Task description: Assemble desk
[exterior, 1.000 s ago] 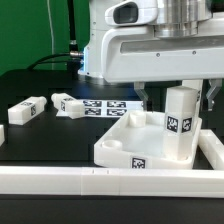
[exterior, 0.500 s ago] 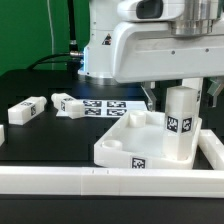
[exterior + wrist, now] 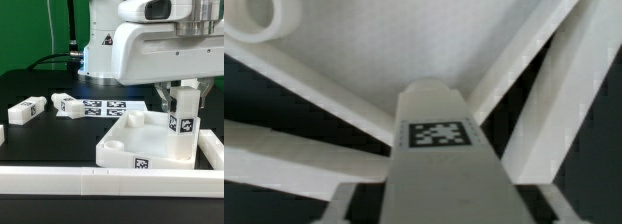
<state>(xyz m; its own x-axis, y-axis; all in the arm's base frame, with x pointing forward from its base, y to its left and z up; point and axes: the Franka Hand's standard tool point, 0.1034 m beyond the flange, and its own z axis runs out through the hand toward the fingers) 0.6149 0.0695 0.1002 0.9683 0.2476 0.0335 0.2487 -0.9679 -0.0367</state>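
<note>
Two loose legs lie on the black table at the exterior view's left: the first loose leg sits nearest that edge, and the second loose leg lies on its side just beside the marker board. We see the desk slab lying flat toward the exterior view's right, rim up, just behind the long white rail that runs along the front.

At the slab's corner on the exterior view's right, an upright leg stands with its tag facing the camera. Its foot blends into the white rim, so we cannot tell how deep it sits. The gripper reaches down over the top of this leg, with one jaw on either side.

In the wrist view the upright leg stands in the space inside the gripper. The jaws are still closing at its flanks, so they do not pinch it yet. Beyond it lies the slab's pale floor, with a round socket at one corner.
</note>
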